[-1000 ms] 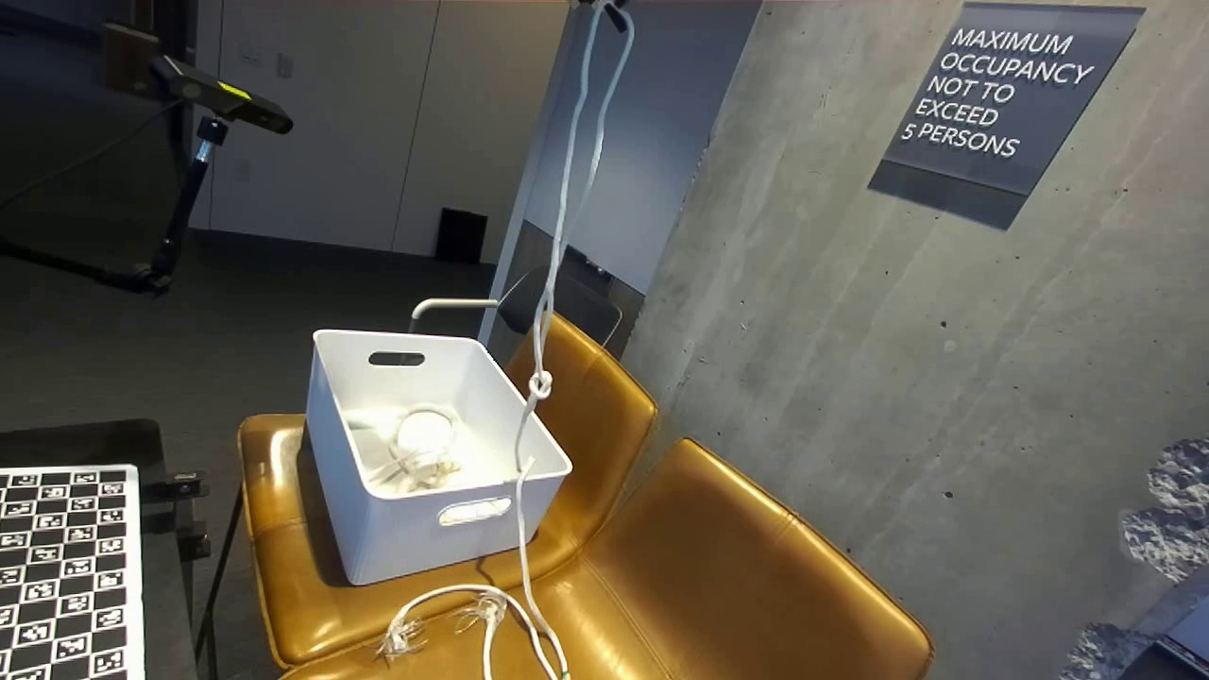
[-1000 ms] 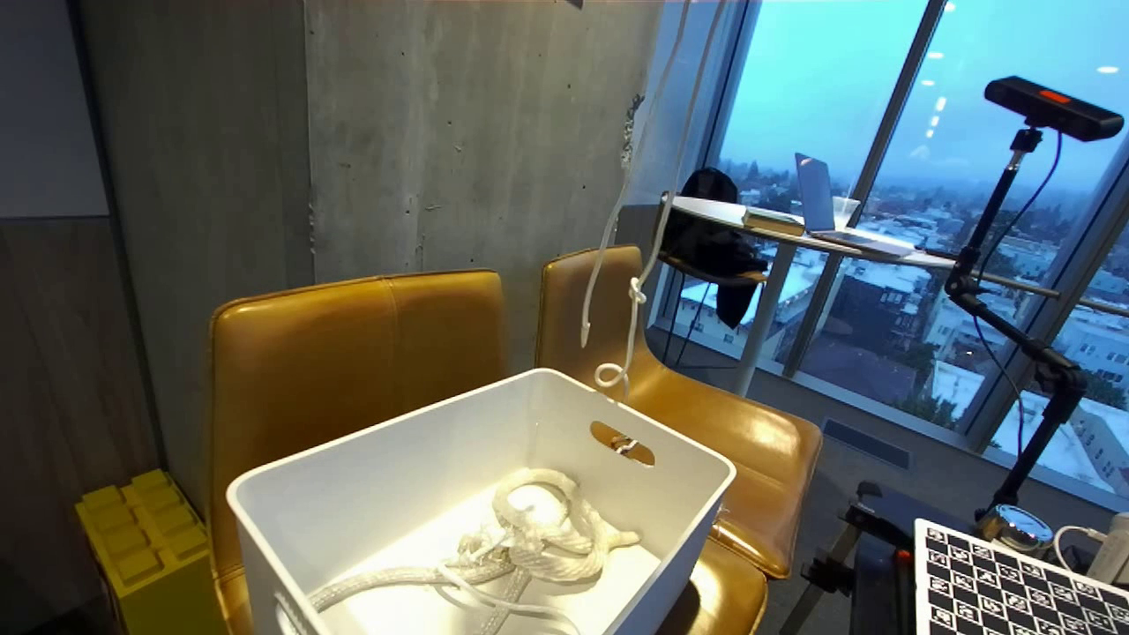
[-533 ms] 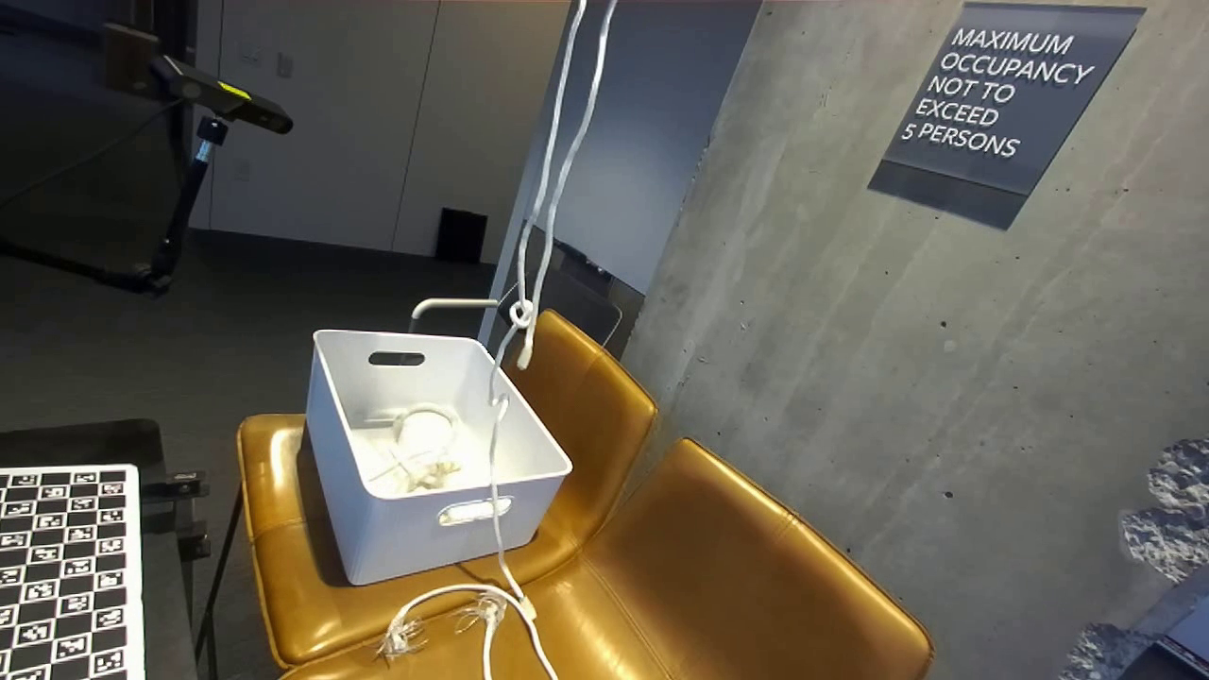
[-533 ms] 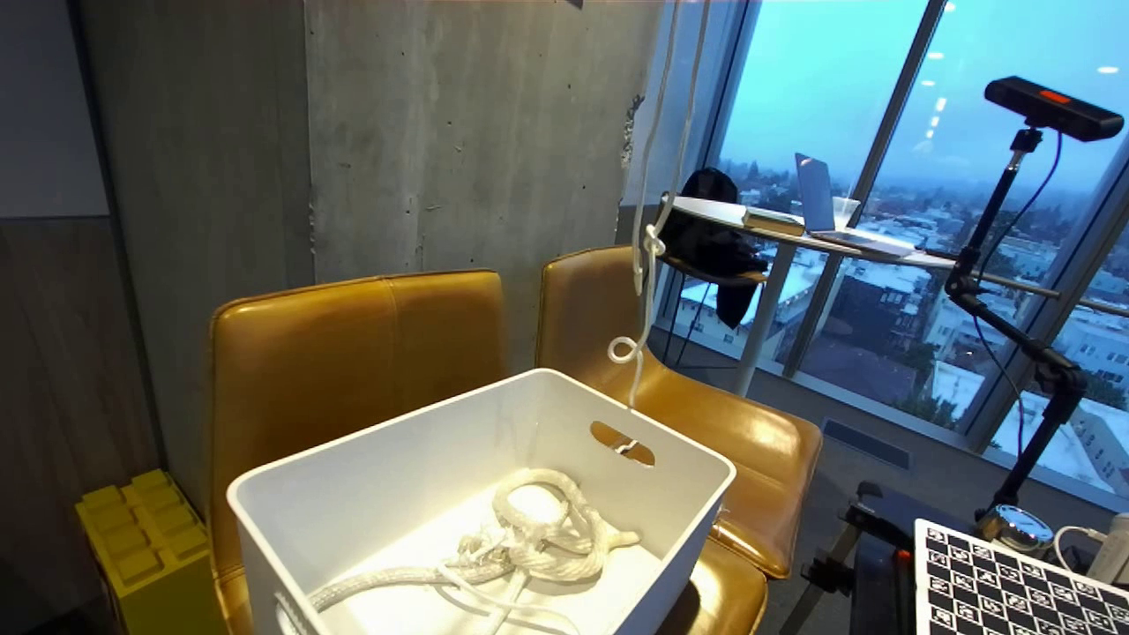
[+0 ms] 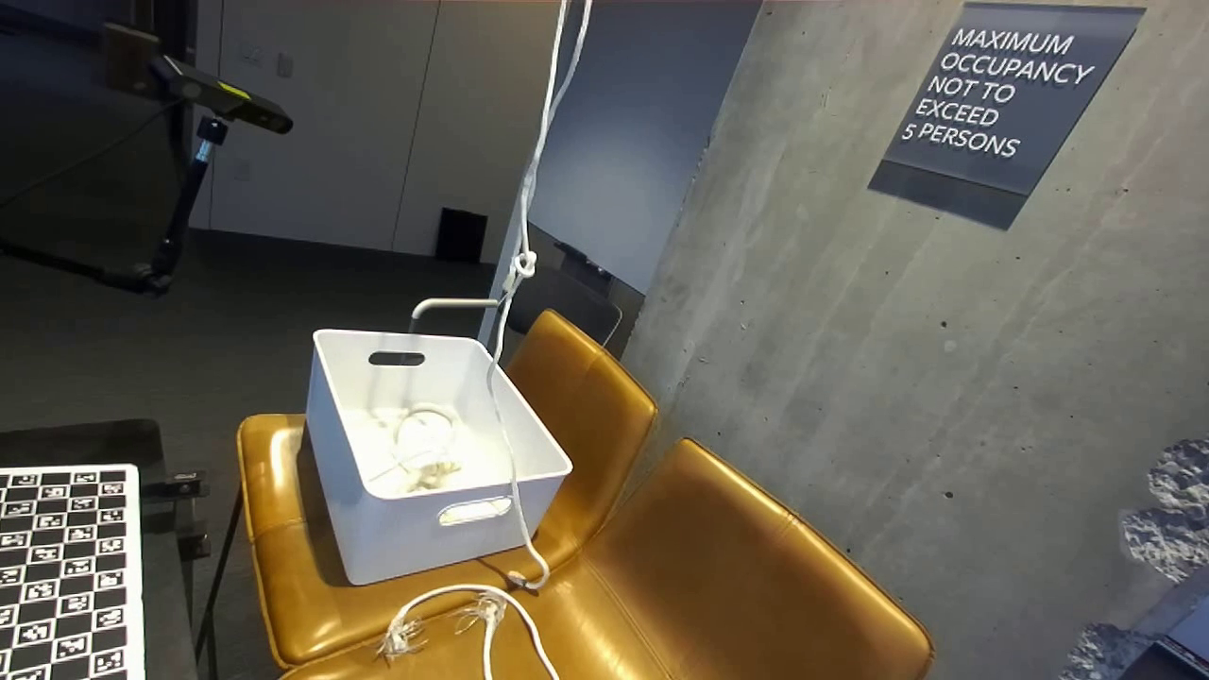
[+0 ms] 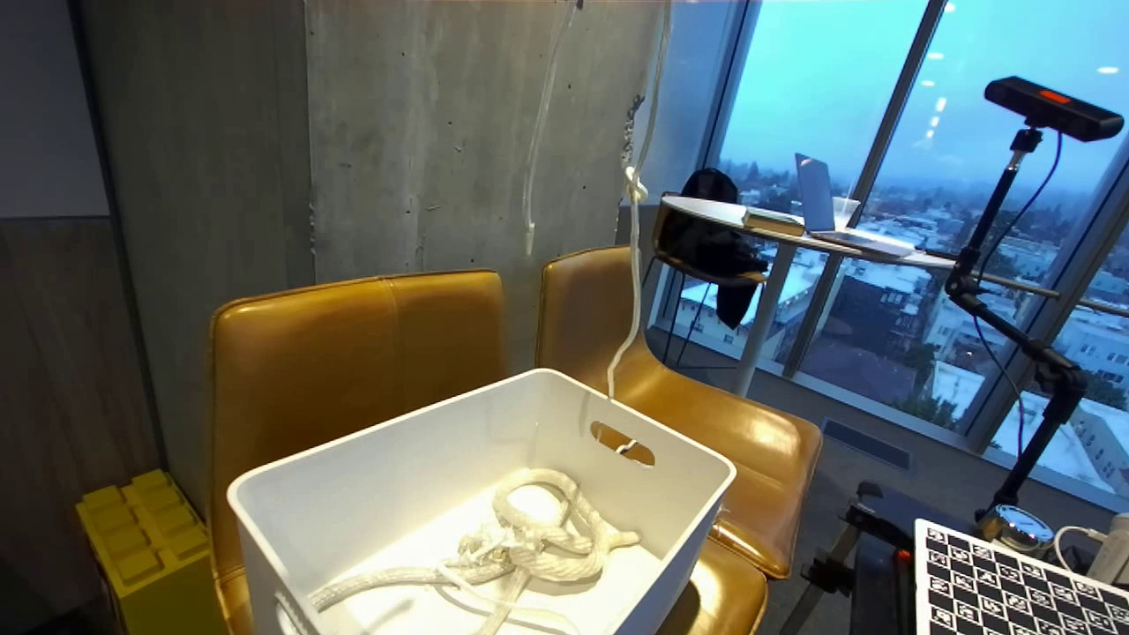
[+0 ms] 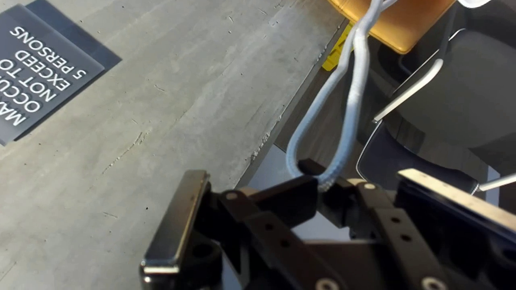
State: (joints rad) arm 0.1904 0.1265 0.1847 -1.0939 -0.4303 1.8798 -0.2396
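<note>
The pincer [image 7: 320, 183] is closed on a bend of white rope [image 7: 356, 94], which hangs in two strands, one knotted. Gripping and most of the lifting look done: in an exterior view the knotted strand drops outside the white box [image 5: 401, 538], past the box's near right side. The lower end seems to rest where two brown chairs [image 5: 756, 538] meet, so it is not yet clear, nor the rope released. Thicker rope [image 6: 569, 564] lies looped inside the box; frayed rope [image 5: 453, 589] lies on the nearer chair.
</note>
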